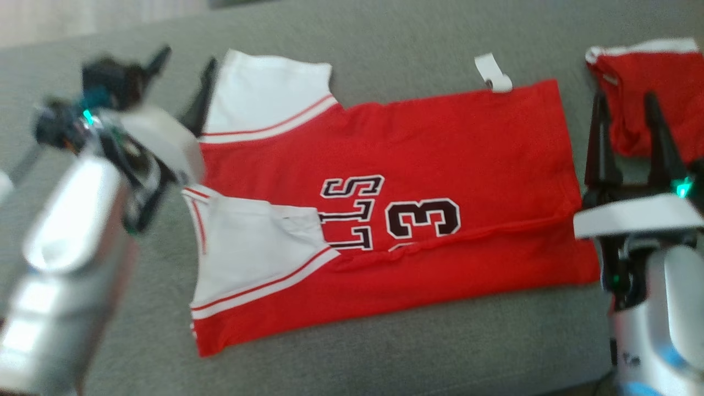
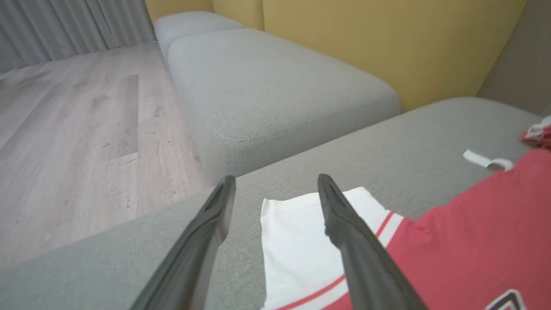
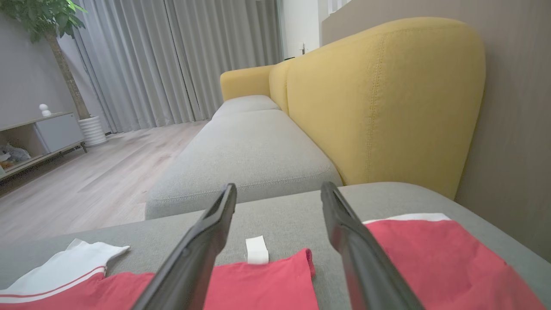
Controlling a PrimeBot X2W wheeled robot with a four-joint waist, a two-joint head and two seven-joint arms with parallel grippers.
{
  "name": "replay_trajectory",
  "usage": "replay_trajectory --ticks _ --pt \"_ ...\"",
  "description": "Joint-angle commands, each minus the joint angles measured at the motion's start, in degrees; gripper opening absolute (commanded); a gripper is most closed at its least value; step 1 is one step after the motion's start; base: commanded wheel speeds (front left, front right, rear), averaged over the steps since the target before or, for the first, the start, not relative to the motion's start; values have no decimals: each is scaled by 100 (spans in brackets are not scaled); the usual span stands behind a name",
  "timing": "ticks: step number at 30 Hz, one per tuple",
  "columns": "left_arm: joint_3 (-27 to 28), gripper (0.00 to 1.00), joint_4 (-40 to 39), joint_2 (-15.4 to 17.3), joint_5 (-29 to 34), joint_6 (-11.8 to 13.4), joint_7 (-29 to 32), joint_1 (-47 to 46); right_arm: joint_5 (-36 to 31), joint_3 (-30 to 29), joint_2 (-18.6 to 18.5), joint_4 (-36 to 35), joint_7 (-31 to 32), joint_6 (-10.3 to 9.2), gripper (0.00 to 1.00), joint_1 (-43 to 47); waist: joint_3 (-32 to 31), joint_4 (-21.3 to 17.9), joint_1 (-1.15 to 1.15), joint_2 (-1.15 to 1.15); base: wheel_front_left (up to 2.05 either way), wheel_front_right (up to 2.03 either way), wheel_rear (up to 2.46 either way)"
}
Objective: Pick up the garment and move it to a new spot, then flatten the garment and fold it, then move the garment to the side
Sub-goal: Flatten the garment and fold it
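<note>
A red jersey [image 1: 418,159] with white sleeves and black lettering lies flat on the grey cushion [image 1: 385,49], its near long edge folded over the print. My left gripper [image 1: 184,63] is open beside the far white sleeve [image 2: 297,237], one finger over the sleeve's edge and nothing held. My right gripper [image 1: 624,107] is open too, hovering just off the jersey's right hem [image 3: 258,280], with nothing between its fingers.
A second red garment with white trim [image 1: 654,93] lies at the far right, also seen as red cloth [image 3: 434,258] in the right wrist view. A white tag [image 1: 493,72] sticks out past the jersey's far edge. Beyond are another grey seat [image 2: 275,86], yellow backrests [image 3: 379,99] and wood floor [image 2: 69,129].
</note>
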Motion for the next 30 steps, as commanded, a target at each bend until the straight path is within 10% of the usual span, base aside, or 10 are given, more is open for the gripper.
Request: replay_trajectory --ticks 1,30 --pt "178 100 142 319 73 -68 155 -470 5 150 -41 -233 -94 -5 100 -269 393 -328 -2 0 0 0 0" --pt "-209 100 3054 165 -328 -386 932 -2329 741 163 -41 -128 -435 -5 100 -777 1229 -986 -2 0 0 0 0"
